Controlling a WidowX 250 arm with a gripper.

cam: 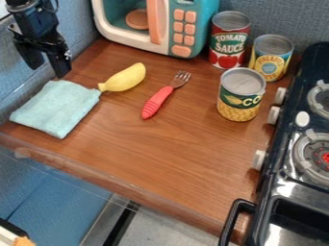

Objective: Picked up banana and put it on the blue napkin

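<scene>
Camera view: we look down at a slant on the wooden worktop (173,144). At its left edge, towards the back, we find the black end effector (49,70), pointing downwards behind the blue napkin (56,108). It is released: its two fingers stand apart, and we see nothing held between them.

The yellow banana (125,78) lies on the worktop, towards the back left corner. Most of its body rests on the bare wood to the right of the napkin. Its narrow end points at the napkin's back right corner and comes right up to it; we cannot tell whether the two touch. The napkin lies near the left corner of the front edge, slightly rumpled.

To the right of the banana we see a fork (157,100) with a red handle, lying at a slant, its metal tines towards the back edge. Along that back edge stands a teal and white toy microwave (196,24), a round orange piece (137,19) inside it. Near the back right corner we count three upright cans: a red one (229,41), a yellow and blue one (271,57), and, in front of them, a green and yellow one (241,93). Beside the right edge is a dark toy stove (273,175) with pale knobs.
</scene>
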